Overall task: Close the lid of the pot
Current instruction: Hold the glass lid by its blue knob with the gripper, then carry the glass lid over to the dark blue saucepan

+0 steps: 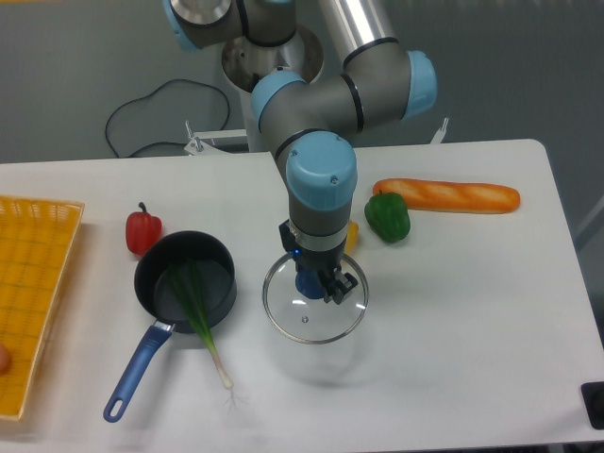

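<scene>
The pot [160, 283] is a small dark saucepan standing open at the left of centre, its long blue handle [137, 371] pointing to the front left. A green onion [200, 316] lies in it and hangs over its front rim. The lid [307, 319] is a clear glass disc with a metal rim, to the right of the pot and apart from it. My gripper [316, 285] points straight down over the lid's centre, shut on the blue knob [308, 282]. A shadow on the table in front of the lid suggests it hangs a little above the surface.
A red pepper [142, 231] sits behind the pot. A green pepper [388, 217] and a long orange baguette-like thing [448, 195] lie at the back right. A small yellow thing [353, 234] shows behind my gripper. A yellow basket [33, 293] stands at the left edge.
</scene>
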Motion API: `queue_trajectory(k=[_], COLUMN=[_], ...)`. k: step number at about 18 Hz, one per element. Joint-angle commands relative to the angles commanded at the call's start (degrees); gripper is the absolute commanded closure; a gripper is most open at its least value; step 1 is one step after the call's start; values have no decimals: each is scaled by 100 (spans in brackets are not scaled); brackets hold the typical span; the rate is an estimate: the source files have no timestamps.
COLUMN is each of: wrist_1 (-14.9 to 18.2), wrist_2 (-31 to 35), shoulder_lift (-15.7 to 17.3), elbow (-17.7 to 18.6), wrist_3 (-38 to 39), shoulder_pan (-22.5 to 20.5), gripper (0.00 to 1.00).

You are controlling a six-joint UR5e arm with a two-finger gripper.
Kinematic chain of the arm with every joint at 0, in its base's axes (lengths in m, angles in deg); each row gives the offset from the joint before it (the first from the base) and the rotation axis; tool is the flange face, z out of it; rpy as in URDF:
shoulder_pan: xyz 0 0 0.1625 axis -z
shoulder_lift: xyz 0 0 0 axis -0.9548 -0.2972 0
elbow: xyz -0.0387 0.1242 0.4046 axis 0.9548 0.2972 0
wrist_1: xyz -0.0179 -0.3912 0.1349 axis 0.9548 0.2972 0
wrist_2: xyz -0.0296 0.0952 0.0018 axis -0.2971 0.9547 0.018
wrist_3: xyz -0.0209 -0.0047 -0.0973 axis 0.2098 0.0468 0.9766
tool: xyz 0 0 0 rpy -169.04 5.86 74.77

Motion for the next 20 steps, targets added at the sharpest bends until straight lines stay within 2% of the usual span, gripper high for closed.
queue_trajectory(k=[20], wrist_1=[88], wrist_2=[9], shoulder_lift=[149], elbow=[70], wrist_3=[228], shoulder_pan=[79], gripper=[62])
